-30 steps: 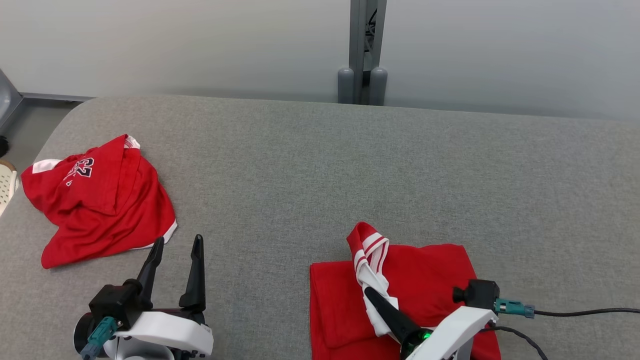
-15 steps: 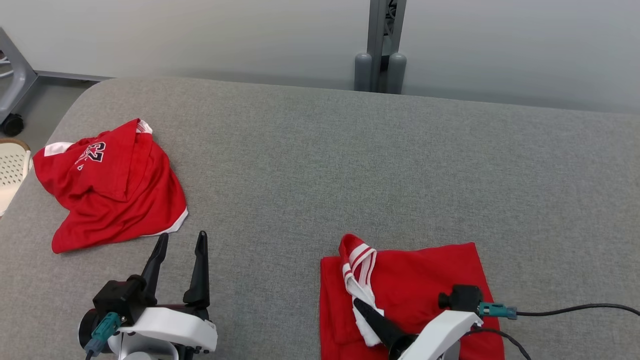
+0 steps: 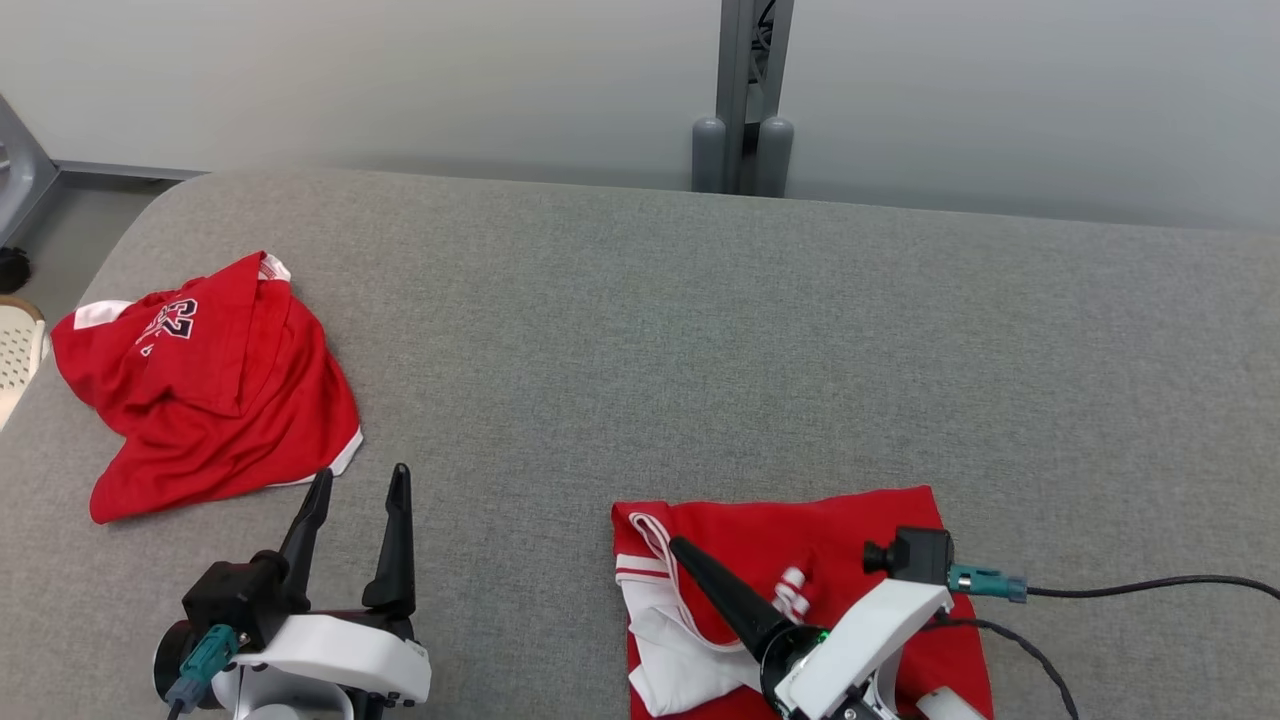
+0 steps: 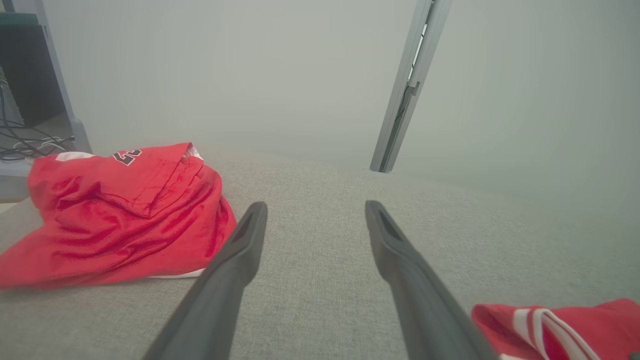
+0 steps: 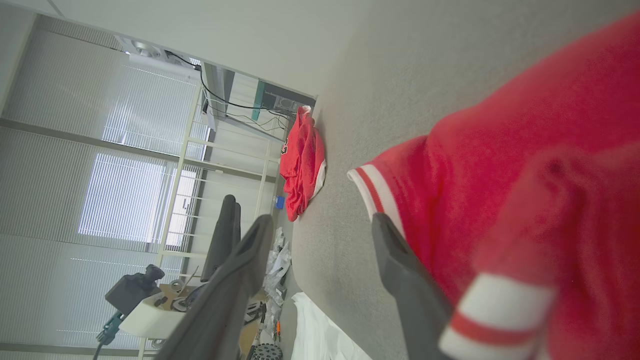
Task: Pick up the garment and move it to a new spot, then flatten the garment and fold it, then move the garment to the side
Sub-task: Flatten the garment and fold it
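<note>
**Right gripper open over the folded garment at the table's near edge**

Right gripper (image 5: 321, 220): its two dark fingers are spread wide, with mostly grey table (image 3: 700, 340) and room between them. In the head view one finger (image 3: 722, 592) shows. It points to 11 o'clock and lies across the white-striped trim of the folded red garment (image 3: 830, 535). Whether it touches the cloth, I cannot tell. In the right wrist view the 5 o'clock finger sits just beside the striped hem, and a striped band bulges close to the lens at 4 o'clock.

Garment: at 5 o'clock in the head view, lying on the table at its near edge. It is roughly rectangular with a straight far edge. White lining and striped bands are turned up on its 9 o'clock side. Part of it runs under the right wrist and off the bottom of the frame.

A black cable (image 3: 1150, 585) leaves the right wrist toward 3 o'clock.

Left gripper (image 3: 361, 472): at 7 o'clock, fingers parted and pointing to 12, with bare table between them. It is well apart from the folded garment.

Crumpled red jersey (image 3: 210, 400): at 9 o'clock, near the table's rounded corner. It has dark numerals on top and a white hem. The hem is just beside the left gripper's fingertip; I cannot tell if they touch.

Further out: a grey metal post (image 3: 745, 90) at 12 o'clock, behind the table against a pale wall. A pale perforated basket (image 3: 15, 360) shows at 9 o'clock, off the table's edge.
</note>
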`<state>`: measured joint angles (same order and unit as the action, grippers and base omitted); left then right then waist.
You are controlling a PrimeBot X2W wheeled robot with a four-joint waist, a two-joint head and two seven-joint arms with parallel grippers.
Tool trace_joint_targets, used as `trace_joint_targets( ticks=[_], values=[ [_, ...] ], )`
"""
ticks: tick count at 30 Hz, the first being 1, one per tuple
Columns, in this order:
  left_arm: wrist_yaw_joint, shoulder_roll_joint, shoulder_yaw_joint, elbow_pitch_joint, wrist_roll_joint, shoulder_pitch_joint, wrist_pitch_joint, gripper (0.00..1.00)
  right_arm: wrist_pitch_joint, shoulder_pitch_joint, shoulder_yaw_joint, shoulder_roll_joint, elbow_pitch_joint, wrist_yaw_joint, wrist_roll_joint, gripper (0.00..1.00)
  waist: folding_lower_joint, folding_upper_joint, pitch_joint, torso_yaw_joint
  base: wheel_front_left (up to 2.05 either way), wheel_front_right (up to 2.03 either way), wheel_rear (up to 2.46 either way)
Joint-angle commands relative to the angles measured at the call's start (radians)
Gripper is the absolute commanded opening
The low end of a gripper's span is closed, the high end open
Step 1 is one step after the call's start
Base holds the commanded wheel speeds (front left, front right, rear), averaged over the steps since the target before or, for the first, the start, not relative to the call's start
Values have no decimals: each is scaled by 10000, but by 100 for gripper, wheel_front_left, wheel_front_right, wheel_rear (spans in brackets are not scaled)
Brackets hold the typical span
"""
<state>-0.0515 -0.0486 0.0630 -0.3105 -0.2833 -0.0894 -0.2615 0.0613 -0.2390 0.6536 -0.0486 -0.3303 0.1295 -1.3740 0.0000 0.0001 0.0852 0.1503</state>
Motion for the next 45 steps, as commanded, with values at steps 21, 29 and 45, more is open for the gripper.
trace_joint_targets(
  ticks=[21, 29, 45],
  values=[
    [-89, -36, -359, 46, 191, 337, -32, 100, 613, 365, -3659, -1084, 4154, 23, 1437, 100, 0, -1, -780, -727, 0, 0, 0],
    [-127, -38, -298, 320, 171, 204, -32, 100, -1003, 172, -5645, -1675, 3888, 23, 5556, 100, 0, -1, -764, -819, 0, 0, 0],
    [-126, -39, -206, 741, 151, 394, -32, 100, -3286, 1382, -5303, -1920, 1037, 23, 10186, 100, 0, -1, -750, -880, 0, 0, 0]
  ],
)
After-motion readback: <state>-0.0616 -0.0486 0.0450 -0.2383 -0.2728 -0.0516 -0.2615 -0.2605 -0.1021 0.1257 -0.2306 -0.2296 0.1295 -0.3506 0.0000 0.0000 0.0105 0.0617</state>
